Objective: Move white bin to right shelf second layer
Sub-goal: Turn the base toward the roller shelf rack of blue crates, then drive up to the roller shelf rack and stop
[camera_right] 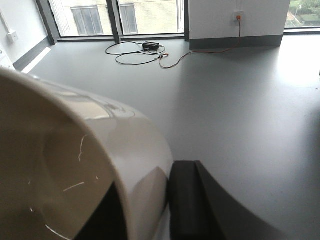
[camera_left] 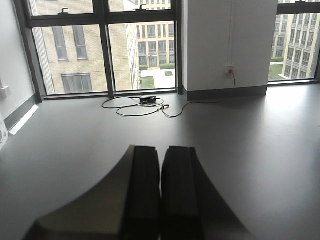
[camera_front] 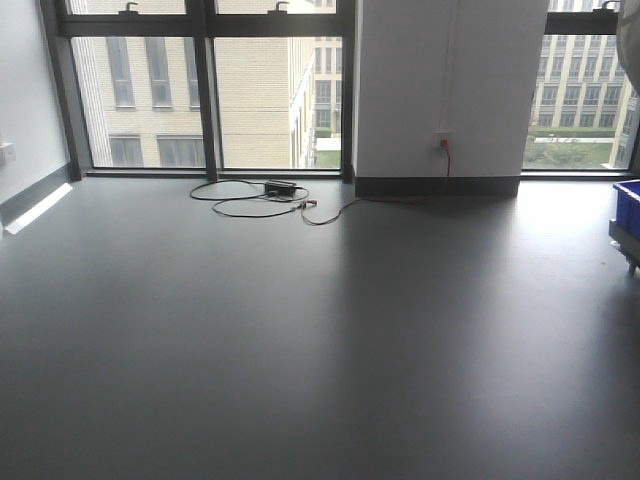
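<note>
Two grippers: you have one loaded, one with nothing in it.
Right gripper (camera_right: 150, 205): clamped on the side wall of the white bin (camera_right: 75, 150). The outer finger (camera_right: 187, 200) sits against the outside of the wall, and the inner one is only a dark shape inside the tub (mostly hidden).
White bin: hard against the tool, just left of that outer finger. It fills the left half of your right wrist view, with the glossy inside and a few scratches facing the camera.
Left gripper (camera_left: 161, 150): fingers pressed together, pads touching, nothing between them.
Ahead of both tools: grey floor (camera_front: 300, 350).
Further ahead: black power brick (camera_front: 280, 187) with looped cables (camera_front: 240, 205). An orange lead (camera_front: 380, 200) runs up to the wall socket (camera_front: 442, 140) on the white pillar (camera_front: 440, 90).
Off to the right of the tools: corner of a blue crate (camera_front: 628, 205) (cut off by the frame edge, sitting on a grey frame with a caster).
</note>
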{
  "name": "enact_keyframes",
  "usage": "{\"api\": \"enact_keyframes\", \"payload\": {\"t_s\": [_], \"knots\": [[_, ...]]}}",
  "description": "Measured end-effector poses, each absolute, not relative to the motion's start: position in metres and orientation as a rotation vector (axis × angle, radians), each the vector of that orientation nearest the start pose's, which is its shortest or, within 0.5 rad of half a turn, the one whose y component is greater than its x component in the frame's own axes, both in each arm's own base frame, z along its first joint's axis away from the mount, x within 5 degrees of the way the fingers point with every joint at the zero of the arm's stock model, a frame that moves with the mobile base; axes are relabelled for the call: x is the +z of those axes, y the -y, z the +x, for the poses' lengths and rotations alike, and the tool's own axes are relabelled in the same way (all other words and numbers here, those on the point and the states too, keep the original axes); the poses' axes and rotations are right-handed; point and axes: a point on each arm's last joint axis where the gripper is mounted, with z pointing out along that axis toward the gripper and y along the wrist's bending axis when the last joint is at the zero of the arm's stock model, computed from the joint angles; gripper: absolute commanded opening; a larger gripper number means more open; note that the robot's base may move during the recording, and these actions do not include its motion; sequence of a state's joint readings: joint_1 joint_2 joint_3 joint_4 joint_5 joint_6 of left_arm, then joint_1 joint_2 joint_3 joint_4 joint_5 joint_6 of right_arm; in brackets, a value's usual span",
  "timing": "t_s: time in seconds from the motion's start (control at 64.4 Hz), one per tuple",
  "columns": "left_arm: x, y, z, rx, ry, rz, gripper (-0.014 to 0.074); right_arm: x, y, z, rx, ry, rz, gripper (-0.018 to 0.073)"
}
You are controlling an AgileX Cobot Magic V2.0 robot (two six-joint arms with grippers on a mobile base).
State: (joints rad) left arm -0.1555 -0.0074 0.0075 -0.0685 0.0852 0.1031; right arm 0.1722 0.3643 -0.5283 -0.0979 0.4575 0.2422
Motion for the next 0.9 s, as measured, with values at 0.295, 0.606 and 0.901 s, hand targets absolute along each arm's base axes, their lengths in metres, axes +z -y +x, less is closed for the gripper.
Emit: {"api": "enact_keyframes", "payload": {"t_s": [0.295,0.606,0.901], "knots": [[0.2033,0.0092,0.0554,-0.099,-1.562,0.154,0.0085,0.3248,-0.0093,0.0759,0.199,-1.779,0.016,0.0057],[0.2033,0.0092,0.0554,-0.099,-1.562,0.154,0.0085,0.3248,-0.0093,0.0759,0.199,-1.779,0.016,0.0057],[0.2033,0.0092,0.0554,-0.099,-1.562,0.154,0.0085,0.3248,-0.0093,0.0759,0.199,-1.779,0.016,0.0057]]}}
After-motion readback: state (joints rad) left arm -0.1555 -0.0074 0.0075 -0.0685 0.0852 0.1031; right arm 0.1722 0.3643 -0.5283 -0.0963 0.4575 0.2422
